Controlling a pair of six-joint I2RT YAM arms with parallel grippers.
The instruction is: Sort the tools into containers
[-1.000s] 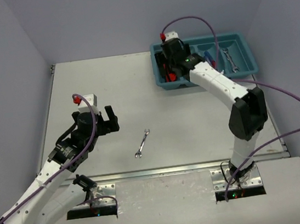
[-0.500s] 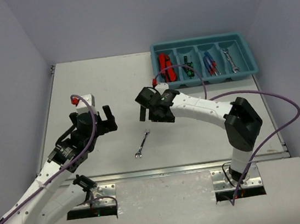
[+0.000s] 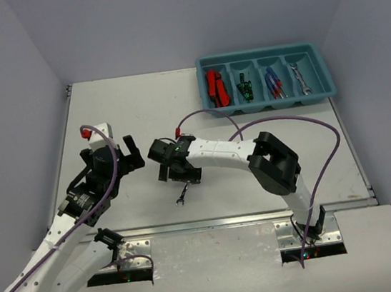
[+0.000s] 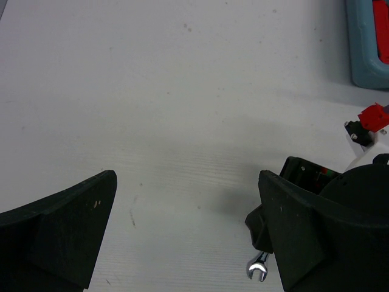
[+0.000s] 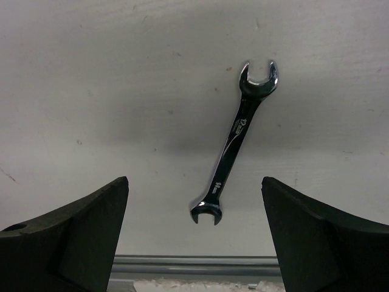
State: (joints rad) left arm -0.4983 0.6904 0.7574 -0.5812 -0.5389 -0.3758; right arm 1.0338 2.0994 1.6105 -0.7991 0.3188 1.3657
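A silver open-end wrench (image 3: 182, 195) lies alone on the white table near the front edge. My right gripper (image 3: 180, 177) hovers open just above it. In the right wrist view the wrench (image 5: 234, 143) lies between and beyond the spread fingers (image 5: 67, 237), untouched. My left gripper (image 3: 131, 154) is open and empty to the left of it. In the left wrist view one wrench end (image 4: 258, 268) shows beside the right finger (image 4: 304, 234). The teal tray (image 3: 269, 104) at the back right holds red knives (image 3: 214, 88), green-black screwdrivers (image 3: 245, 87), blue screwdrivers (image 3: 274, 83) and a wrench (image 3: 299, 79).
The table's metal front rail (image 5: 194, 263) runs just below the wrench. A purple cable (image 3: 278, 119) loops from the right arm over the table. The tray corner (image 4: 363, 55) shows at the upper right of the left wrist view.
My right arm has swung from the tray's left compartment down and left to hover over the lone wrench. My left arm has drawn slightly back to the left.
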